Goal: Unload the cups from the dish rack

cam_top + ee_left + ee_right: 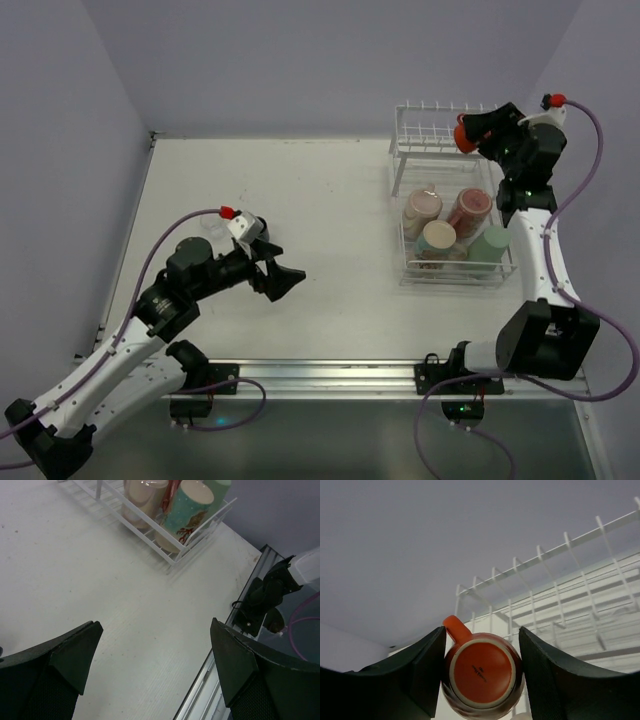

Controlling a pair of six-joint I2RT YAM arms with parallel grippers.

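Two black-and-white robot arms are mounted at the near edge of a white table (300,200). The right gripper (470,133) is raised at the far right end of the white wire two-tier dish rack (432,112), level with its upper shelf of upright prongs. Its jaws are clamped on a small orange-red glazed mug (482,677). In the right wrist view the mug sits between the two dark fingers (427,680), with its base facing the camera and its handle pointing up and left. The prongs stand just behind it.

The step in hand appears to be taking this mug off the rack. The next move likely calls for drawing it clear of the prongs, carrying it to bare table beside the rack, and setting it down. The wires near the handle could snag it.

Four larger mugs lie packed together in the lower tier: a pale pink mug (422,208), a red-pink mug (468,205), a teal mug (437,238) with a coral pattern and a light green mug (490,243). All are not yet unloaded.

The left gripper (285,282) hovers high over the table, well apart from the rack. Its jaws are spread wide and hold nothing.
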